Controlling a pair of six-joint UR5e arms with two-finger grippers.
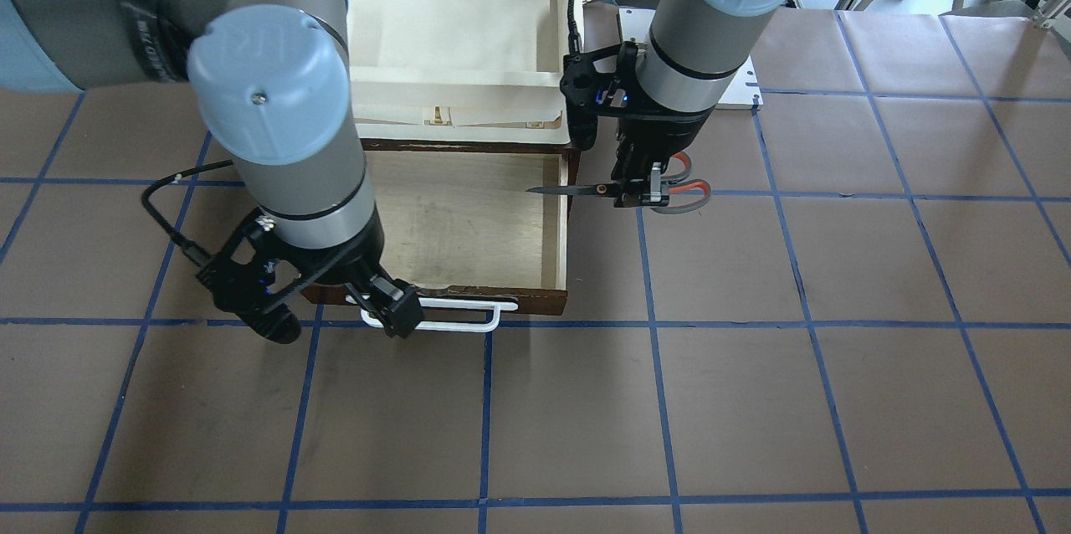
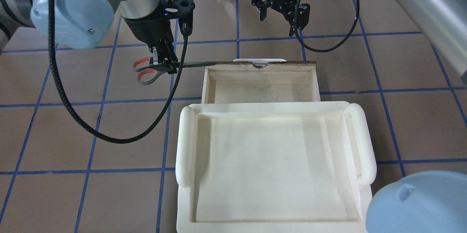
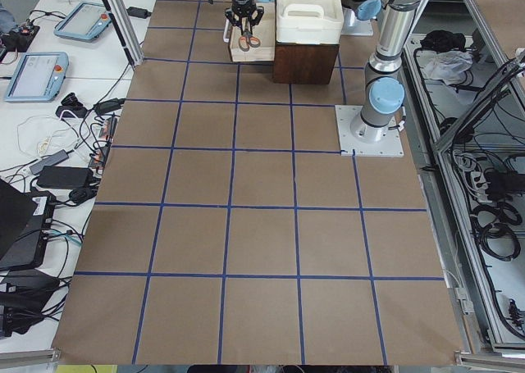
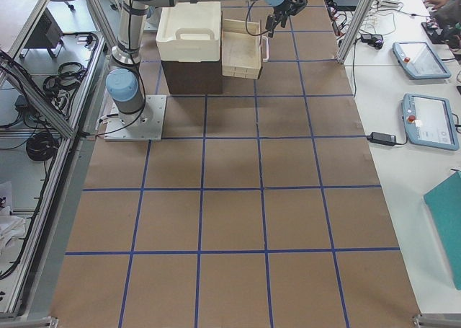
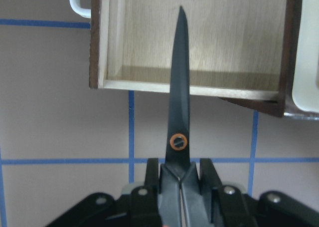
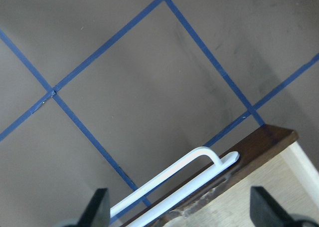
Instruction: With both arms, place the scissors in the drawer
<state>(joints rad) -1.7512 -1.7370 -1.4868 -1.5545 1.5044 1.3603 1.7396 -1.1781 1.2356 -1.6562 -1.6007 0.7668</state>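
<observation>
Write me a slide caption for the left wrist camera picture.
Left gripper holds the closed scissors, blade tip reaching over the open wooden drawer.

The small pair of scissors [image 5: 178, 112] has dark grey handles lined orange-red, an orange pivot ring and dark blades. The dark brown wooden drawer [image 1: 468, 216] is pale plywood inside, with a white bar handle [image 1: 460, 326]. The rectangular plastic tray [image 2: 184, 145] is cream-white. The flat brown table [image 1: 837, 400] carries a blue tape grid. The left arm [image 1: 711, 7] and right arm [image 1: 293, 141] are silver-grey with light blue caps, and the fingers [image 5: 207, 174] are black.

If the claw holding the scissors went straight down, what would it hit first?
Likely the scissors, blade first, would catch the drawer at its side wall; the left gripper itself hangs over the table beside it. Depth is unclear.
</observation>
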